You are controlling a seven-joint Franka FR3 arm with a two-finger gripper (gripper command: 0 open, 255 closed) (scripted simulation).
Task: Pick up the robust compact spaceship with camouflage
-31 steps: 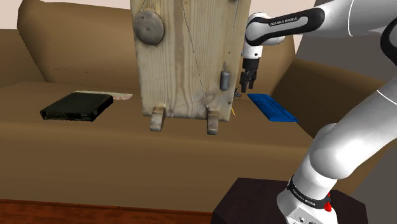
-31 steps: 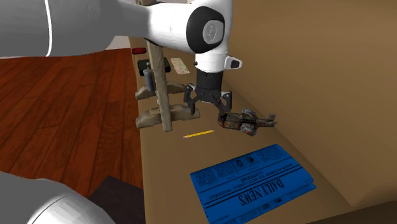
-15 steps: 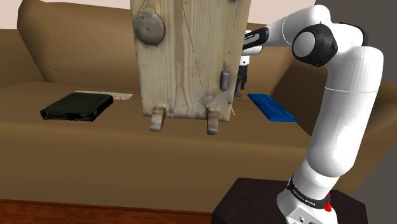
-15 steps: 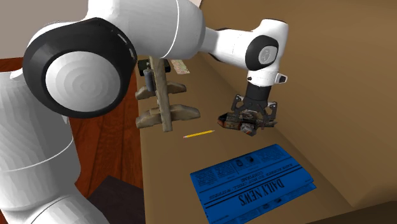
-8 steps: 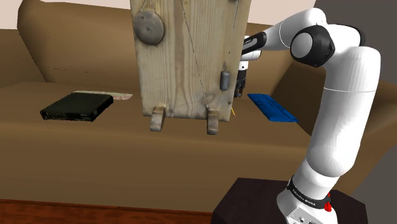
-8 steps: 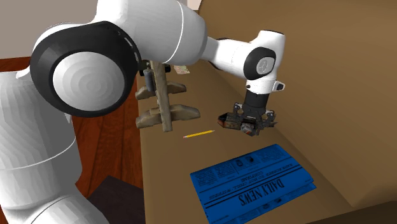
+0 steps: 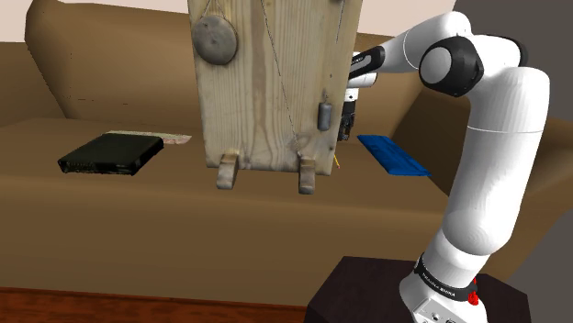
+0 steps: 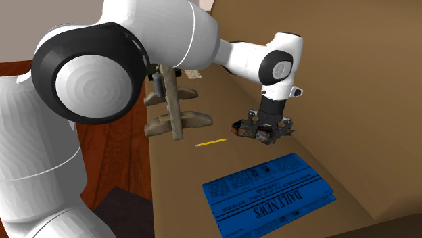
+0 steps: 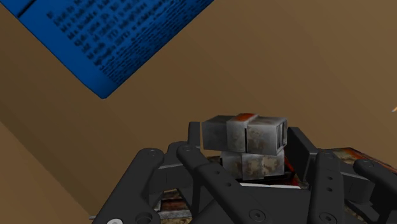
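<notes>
The gripper (image 8: 263, 131) clasps the mottled spaceship (image 9: 245, 137). In the second exterior view, the backrest (image 8: 352, 81) crowds three o'clock; the newspaper (image 8: 267, 193) edge lies apart at six.

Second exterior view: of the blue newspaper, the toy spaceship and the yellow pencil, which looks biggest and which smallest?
1. The blue newspaper, largest by far, though it also lies nearest the camera, which helps.
2. The toy spaceship, clearly smaller.
3. The pencil, shortest and much the thinnest.
</notes>
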